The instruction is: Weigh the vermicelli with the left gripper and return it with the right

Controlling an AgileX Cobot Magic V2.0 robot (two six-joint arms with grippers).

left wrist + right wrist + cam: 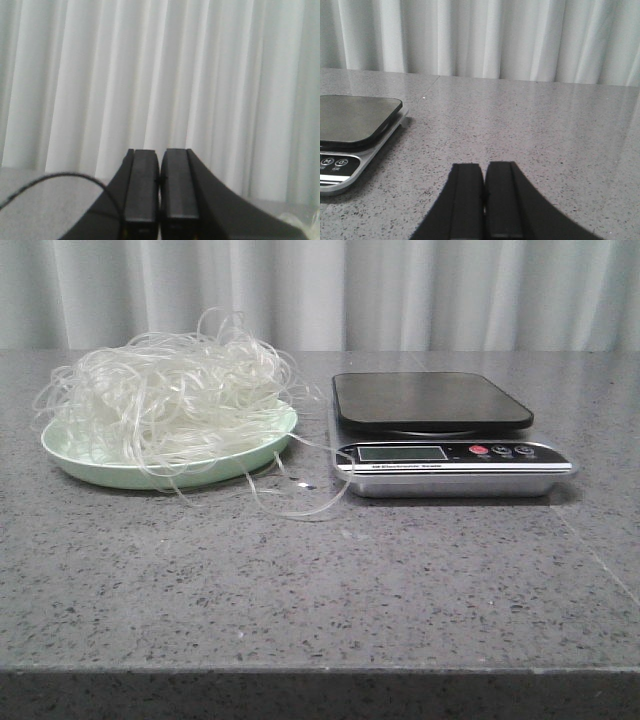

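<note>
The vermicelli (170,395), a fluffy heap of thin whitish strands, lies on a pale green plate (255,455) at the left of the table; loose strands trail toward the scale. A kitchen scale (440,430) with a dark platform stands to its right, and part of it shows in the right wrist view (355,125). Neither gripper shows in the front view. My left gripper (160,155) is shut and empty, facing the curtain; a bit of vermicelli (300,220) shows at the view's edge. My right gripper (484,167) is shut and empty, low over the table to the right of the scale.
A white curtain (320,290) hangs behind the grey speckled table (320,580). A thin black cable (50,180) loops in the left wrist view. The table's front edge (320,672) is near the camera.
</note>
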